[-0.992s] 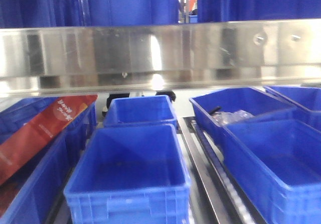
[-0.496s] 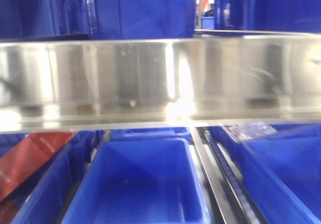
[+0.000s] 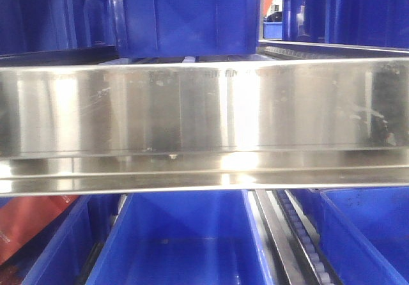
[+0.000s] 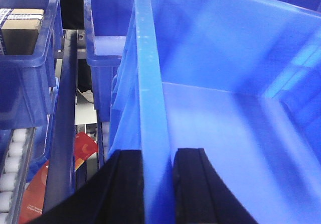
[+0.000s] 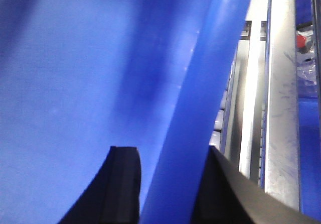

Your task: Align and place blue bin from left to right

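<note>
Clamping the blue bin (image 4: 215,108) rim between them, left fingers (image 4: 129,179) and right fingers (image 5: 124,179).

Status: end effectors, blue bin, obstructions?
Left end effector shut on large bright-blue rectangular plastic crate wall. Right end effector likewise. Stainless steel shelf rail across front view.

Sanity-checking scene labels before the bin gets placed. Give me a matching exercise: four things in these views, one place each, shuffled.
1. large bright-blue rectangular plastic crate
2. brown cardboard box
3. flat red packet
4. shiny steel shelf rail

A. spans the front view side to side
B. inside a smaller blue bin, upper left of left wrist view
C. rim wall pinched by left gripper and right gripper
D. low at the left, below the rail

Pairs: 1-C, 2-B, 3-D, 4-A
</note>
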